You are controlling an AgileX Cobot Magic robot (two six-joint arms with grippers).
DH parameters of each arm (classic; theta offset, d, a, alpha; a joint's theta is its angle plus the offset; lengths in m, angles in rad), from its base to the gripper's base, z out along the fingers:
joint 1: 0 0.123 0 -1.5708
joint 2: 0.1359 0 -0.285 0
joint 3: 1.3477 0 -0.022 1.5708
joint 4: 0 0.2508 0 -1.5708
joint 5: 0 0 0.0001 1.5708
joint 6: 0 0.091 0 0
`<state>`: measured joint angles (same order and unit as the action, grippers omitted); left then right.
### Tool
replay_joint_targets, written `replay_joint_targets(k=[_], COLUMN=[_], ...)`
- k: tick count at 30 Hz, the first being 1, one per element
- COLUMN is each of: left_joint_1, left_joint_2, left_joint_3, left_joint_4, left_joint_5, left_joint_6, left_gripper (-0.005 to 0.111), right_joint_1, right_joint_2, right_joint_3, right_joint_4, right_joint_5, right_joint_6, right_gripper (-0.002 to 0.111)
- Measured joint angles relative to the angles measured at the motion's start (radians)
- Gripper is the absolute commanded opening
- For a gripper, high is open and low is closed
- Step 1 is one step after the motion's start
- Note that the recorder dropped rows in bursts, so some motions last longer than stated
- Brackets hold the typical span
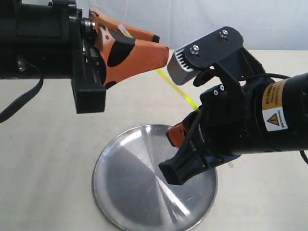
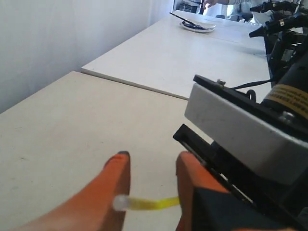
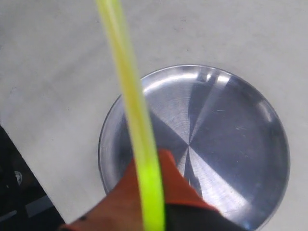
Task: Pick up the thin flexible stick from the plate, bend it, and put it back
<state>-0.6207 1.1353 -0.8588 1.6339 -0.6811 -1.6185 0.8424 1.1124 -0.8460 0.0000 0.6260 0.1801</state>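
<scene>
The thin yellow-green stick [image 1: 175, 89] hangs in the air above the round silver plate [image 1: 134, 183], slanting between my two grippers. My right gripper [image 1: 179, 144] is over the plate and shut on the stick's lower part. In the right wrist view the stick [image 3: 134, 106] runs along its orange finger [image 3: 178, 185], slightly curved, with the plate [image 3: 231, 139] beneath. My left gripper [image 1: 161, 43] is higher up, with its jaws apart. In the left wrist view the stick [image 2: 149, 204] crosses the gap of that gripper [image 2: 154, 161], and the stick's pale end rests against one finger [image 2: 113, 185].
The plate lies on a beige table [image 1: 43, 159]. Behind it is a white wall [image 1: 202, 19]. The left wrist view shows a second table with a dish [image 2: 197, 24] on it, and part of the right arm's body [image 2: 240, 130] close by.
</scene>
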Motion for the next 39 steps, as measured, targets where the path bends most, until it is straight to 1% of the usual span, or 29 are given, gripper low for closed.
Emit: replay_joint_targets(k=[1,4,6,10,13,19,22,25,27,29,30,34,39], left_joint_1=[0.0,0.0,0.0,0.0,0.0,0.0,0.0,0.0,0.0,0.0,0.0,0.0,0.0], left_joint_2=[-0.002,-0.009,-0.023,-0.084,-0.135,-0.202,-0.228,-0.263,-0.286,-0.31,-0.324,-0.376,-0.418], left_joint_3=[-0.002,-0.002,-0.002,-0.002,-0.002,-0.002,-0.002,-0.002,-0.002,-0.002,-0.002,-0.002,-0.002], left_joint_4=[0.0,0.001,0.027,0.101,0.11,0.11,0.11,0.11,0.11,0.112,0.112,0.112,0.112], left_joint_5=[0.0,0.012,0.053,0.208,0.293,0.306,0.3,0.278,0.256,0.234,0.224,0.213,0.211], left_joint_6=[0.0,0.0,0.0,0.0,0.0,-0.049,-0.091,-0.123,-0.128,-0.128,-0.126,-0.124,-0.124], left_gripper=[0.045,0.045,0.045,0.047,0.052,0.052,0.045,0.026,0.013,0.003,0.0,0.0,0.0], right_joint_1=[0.0,0.0,0.0,0.0,0.0,0.0,0.0,0.0,0.0,0.0,0.0,0.0,0.0], right_joint_2=[0.0,0.0,-0.002,-0.018,-0.027,-0.029,-0.019,0.044,0.112,0.177,0.227,0.377,0.534], right_joint_3=[0.0,0.0,0.0,0.0,0.0,0.0,0.0,0.006,0.018,0.028,0.032,0.035,0.035], right_joint_4=[0.0,-0.016,-0.027,-0.085,-0.125,-0.153,-0.19,-0.236,-0.248,-0.248,-0.244,-0.221,-0.202], right_joint_5=[0.004,0.022,0.052,0.13,0.154,0.162,0.166,0.167,0.136,0.094,0.058,-0.031,-0.071], right_joint_6=[0.0,0.002,0.011,0.056,0.075,0.081,0.094,0.104,0.107,0.107,0.107,0.111,0.111], right_gripper=[0.0,0.0,0.0,0.0,0.0,0.0,0.0,0.0,0.0,0.0,0.0,0.0,0.0])
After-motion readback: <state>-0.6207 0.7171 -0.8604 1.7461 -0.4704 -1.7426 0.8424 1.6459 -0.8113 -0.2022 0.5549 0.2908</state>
